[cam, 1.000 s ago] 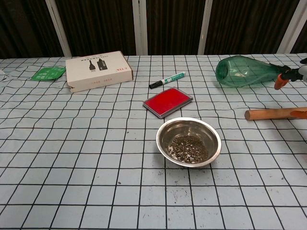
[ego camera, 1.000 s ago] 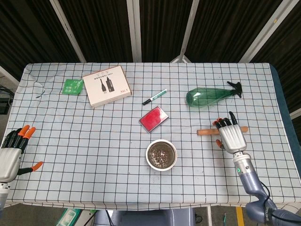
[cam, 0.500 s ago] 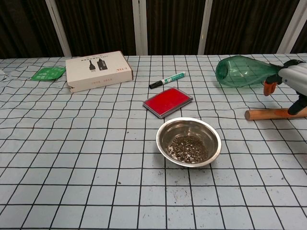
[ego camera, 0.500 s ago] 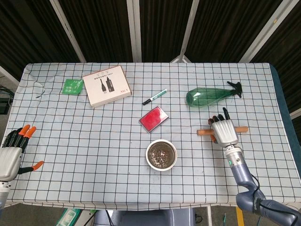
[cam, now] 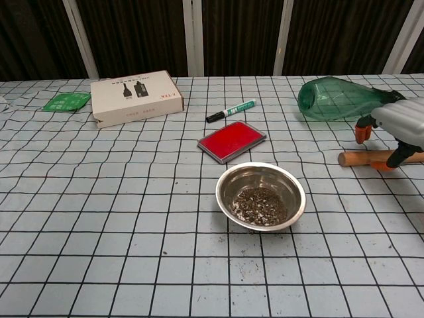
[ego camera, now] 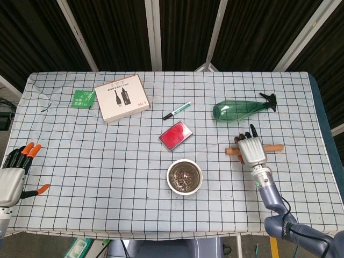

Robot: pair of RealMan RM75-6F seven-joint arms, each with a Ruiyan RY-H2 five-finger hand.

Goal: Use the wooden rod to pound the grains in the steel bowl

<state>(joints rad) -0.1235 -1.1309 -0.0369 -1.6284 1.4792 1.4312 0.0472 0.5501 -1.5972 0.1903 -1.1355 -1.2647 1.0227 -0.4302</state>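
Observation:
The steel bowl sits at the table's front centre with dark grains in it. To its right, the wooden rod lies flat on the cloth. My right hand hovers palm down over the rod's middle. Its fingers reach down on either side of the rod without closing on it. My left hand is open and holds nothing at the table's left front edge; only the head view shows it.
A green glass bottle lies behind the rod. A red pad and a marker lie behind the bowl. A cardboard box and a green packet are at the back left.
My right hand has moved left along the rod, from its right end to over its middle, and come lower. The rod, bowl and left hand have not moved.

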